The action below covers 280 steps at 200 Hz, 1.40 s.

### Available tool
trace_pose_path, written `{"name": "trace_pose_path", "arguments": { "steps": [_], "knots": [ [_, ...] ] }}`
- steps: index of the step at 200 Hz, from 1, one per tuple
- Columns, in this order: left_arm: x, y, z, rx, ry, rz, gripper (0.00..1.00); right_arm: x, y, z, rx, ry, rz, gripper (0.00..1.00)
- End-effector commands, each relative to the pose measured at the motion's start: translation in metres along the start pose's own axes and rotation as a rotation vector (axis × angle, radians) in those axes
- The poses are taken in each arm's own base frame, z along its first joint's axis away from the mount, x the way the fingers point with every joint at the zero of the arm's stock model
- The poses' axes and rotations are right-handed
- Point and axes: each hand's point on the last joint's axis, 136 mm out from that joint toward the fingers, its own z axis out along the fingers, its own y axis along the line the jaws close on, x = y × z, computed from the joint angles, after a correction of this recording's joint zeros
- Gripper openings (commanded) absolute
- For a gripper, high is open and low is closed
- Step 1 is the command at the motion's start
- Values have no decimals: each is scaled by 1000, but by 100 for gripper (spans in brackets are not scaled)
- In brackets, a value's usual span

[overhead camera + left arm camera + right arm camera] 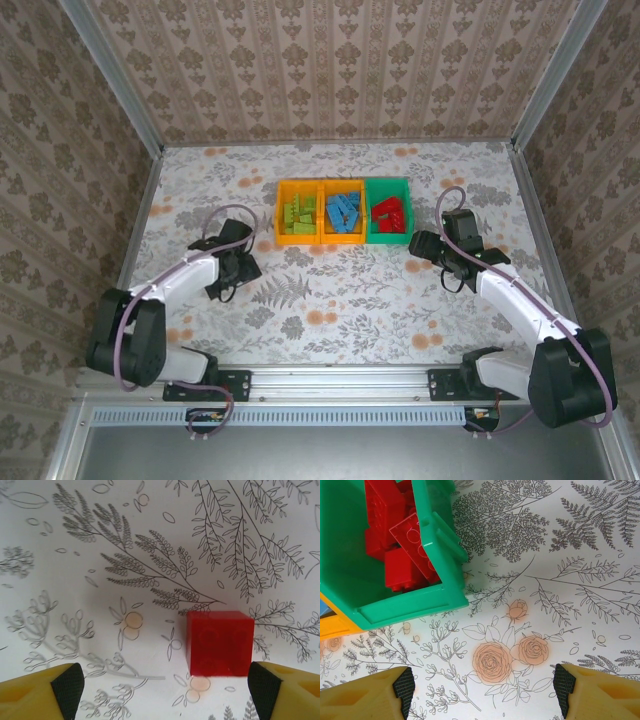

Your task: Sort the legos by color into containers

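Left fingers (pixel 67 690) stand released and wide apart over the worktop (pixel 100 555), with a lone red brick (pixel 220 642) lying flat between them, not gripped. The brick is off the middle of the gap. In the left wrist view it lies far over towards the right-hand pad, its edge just beside that pad, though I cannot tell whether they touch. A broad stretch of bare worktop separates it from the other pad. Seen from above it looks close to square, so it offers no clear long axis. Its side faces lie nearly square to the line along which the fingers close, with at most a slight twist. The coming grasp turns on that offset, I judge: closed from this position, the near pad would meet the brick first and shove it sideways before the far pad arrives, so a small shift towards the brick would centre it. Right fingers (pixel 402 690) are likewise released, holding nothing, and hover near a corner of the green bin (pixel 442 560), which holds red bricks (pixel 405 535). In the top view that bin ends the row beyond the two orange bins (pixel 297 240), on the right arm's side, while the loose brick lies at the left arm.
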Motion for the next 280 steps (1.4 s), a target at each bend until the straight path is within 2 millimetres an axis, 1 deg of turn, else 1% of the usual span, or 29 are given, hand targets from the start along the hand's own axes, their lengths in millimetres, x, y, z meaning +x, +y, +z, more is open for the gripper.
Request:
{"name": "trace_pose_path", "arguments": {
  "steps": [1, 27, 47, 61, 76, 89, 103, 118, 140, 152, 160, 171, 175, 178, 194, 208, 217, 219, 220, 234, 250, 258, 260, 262, 267, 280],
  "knots": [
    [-7, -15, 6, 62, 11, 25, 89, -3, -3, -6, 11, -13, 2, 77],
    [-13, -29, 8, 106, 9, 31, 89, -1, -5, -7, 19, -15, 4, 77],
    [-14, -31, 11, 100, 18, 37, 88, 0, -7, -8, 24, -13, 3, 77],
    [-11, -31, 15, 97, 31, 42, 85, -1, -7, -9, 27, -15, 3, 77],
    [-8, -31, 20, 97, 46, 41, 75, -2, -7, -10, 27, -18, 3, 77],
    [-6, -32, 24, 102, 55, 38, 63, -2, -7, -11, 27, -20, 2, 77],
    [-6, -33, 26, 104, 61, 35, 48, -3, -7, -11, 30, -22, 2, 77],
    [-8, -36, 25, 112, 58, 37, 36, -3, -7, -11, 33, -24, 1, 77],
    [-14, -48, 17, 148, 37, 48, 33, -3, -9, -10, 40, -23, 1, 77],
    [-21, -62, 8, 179, 11, 73, 31, -2, -11, -10, 48, -22, 0, 77],
    [-28, -75, 0, 204, -16, 96, 30, -2, -12, -10, 56, -25, 1, 77],
    [-35, -100, -16, 247, -58, 148, 30, -2, -16, -10, 73, -27, 7, 77],
    [-42, -107, -22, 258, -77, 155, 30, -2, -18, -11, 79, -27, 13, 77],
    [-38, -120, -28, 275, -87, 189, 30, -2, -19, -11, 82, -29, 19, 77],
    [-48, -164, -55, 338, -151, 282, 30, -4, -24, -12, 86, -34, 43, 77],
    [-54, -207, -78, 419, -194, 357, 31, -4, -27, -13, 91, -36, 54, 77],
    [-54, -237, -88, 486, -203, 405, 31, -2, -30, -13, 96, -32, 57, 77],
    [-54, -243, -92, 505, -207, 415, 31, -2, -31, -13, 98, -30, 60, 77],
    [-56, -248, -98, 522, -217, 418, 31, -2, -31, -13, 97, -30, 60, 77],
    [-53, -290, -110, 620, -216, 479, 31, 1, -34, -12, 106, -19, 63, 78],
    [-44, -333, -117, 718, -198, 548, 31, 5, -37, -12, 112, -6, 65, 78],
    [-42, -351, -122, 761, -201, 578, 31, 6, -37, -13, 111, -7, 66, 78],
    [-39, -354, -119, 763, -194, 586, 31, 6, -37, -14, 110, -8, 68, 78],
    [-38, -359, -123, 779, -196, 593, 31, 6, -37, -14, 110, -9, 66, 78],
    [-35, -369, -124, 802, -192, 612, 31, 7, -37, -14, 107, -9, 67, 78],
    [-27, -390, -123, 850, -172, 645, 31, 6, -37, -17, 104, -19, 68, 78]
  ]
}}
